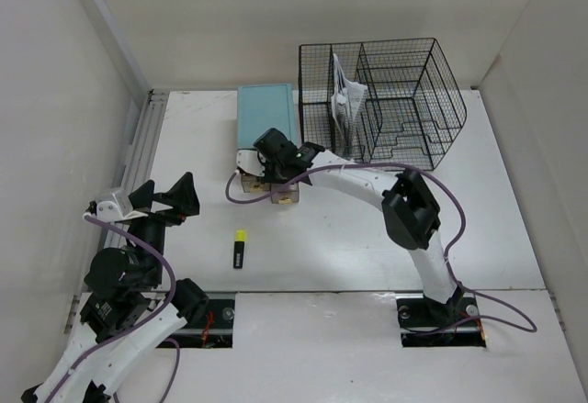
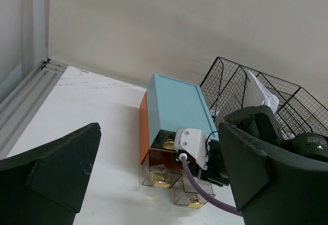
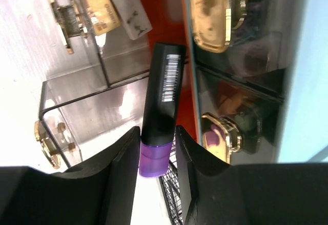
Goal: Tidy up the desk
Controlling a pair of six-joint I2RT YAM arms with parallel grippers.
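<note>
Desk [image 1: 367, 256] status: I see the right gripper [image 3: 156, 153] clamping a purple-capped marker [image 3: 163, 107] at the drawer box [image 1: 266, 117], far edge; left gripper [image 1: 165, 196] spread wide, left edge.

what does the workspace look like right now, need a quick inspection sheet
surface: white desk, no spills seen
job's things: teal-topped drawer box with two clear drawers pulled out; wire rack holding papers
clutter: yellow-capped highlighter lying loose on the desk
grippers: right gripper shut on a purple-capped highlighter at the drawers; left gripper open, empty, touching nothing
cables: purple cable loops off the right wrist beside the drawers; no snag seen
surroundings: white walls; grey rail along the left edge
</note>
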